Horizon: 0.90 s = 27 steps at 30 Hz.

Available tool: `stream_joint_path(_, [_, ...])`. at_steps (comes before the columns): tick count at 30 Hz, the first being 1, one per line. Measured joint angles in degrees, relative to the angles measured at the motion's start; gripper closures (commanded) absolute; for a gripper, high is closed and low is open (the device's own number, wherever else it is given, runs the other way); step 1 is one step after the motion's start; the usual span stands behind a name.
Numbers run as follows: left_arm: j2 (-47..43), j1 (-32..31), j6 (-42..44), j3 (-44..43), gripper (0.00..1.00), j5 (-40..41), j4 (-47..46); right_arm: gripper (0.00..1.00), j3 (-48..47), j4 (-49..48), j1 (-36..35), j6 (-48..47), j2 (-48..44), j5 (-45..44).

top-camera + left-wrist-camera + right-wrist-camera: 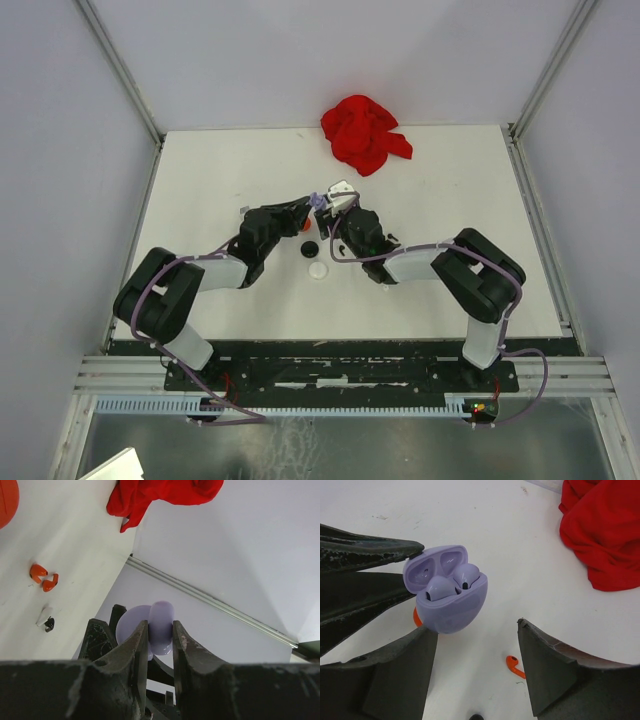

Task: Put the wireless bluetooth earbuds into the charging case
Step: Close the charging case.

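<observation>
1. R gripper nearest lens: jaws apart, nothing held, tips just short of charging case.
2. L gripper clamped on case, lid open, held above table.
3. Lilac earbuds both in their wells; look nearly seated.
4. Do it well: L holds steady, R presses buds straight down, gently, w/o knocking lid.
5. Orange earbud loose on table; prob. not this case's.

White table, red cloth at far edge — orange earbuds, black disc, white disc
</observation>
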State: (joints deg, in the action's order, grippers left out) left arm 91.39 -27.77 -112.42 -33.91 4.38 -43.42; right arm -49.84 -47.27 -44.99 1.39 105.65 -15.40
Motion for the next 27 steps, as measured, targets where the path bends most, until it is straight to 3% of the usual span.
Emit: stream_joint_path(27, [3.3, 0.1, -0.7, 4.9, 0.97, -3.0, -8.6, 0.26, 1.9, -5.9, -0.2, -3.8, 0.1, -9.9])
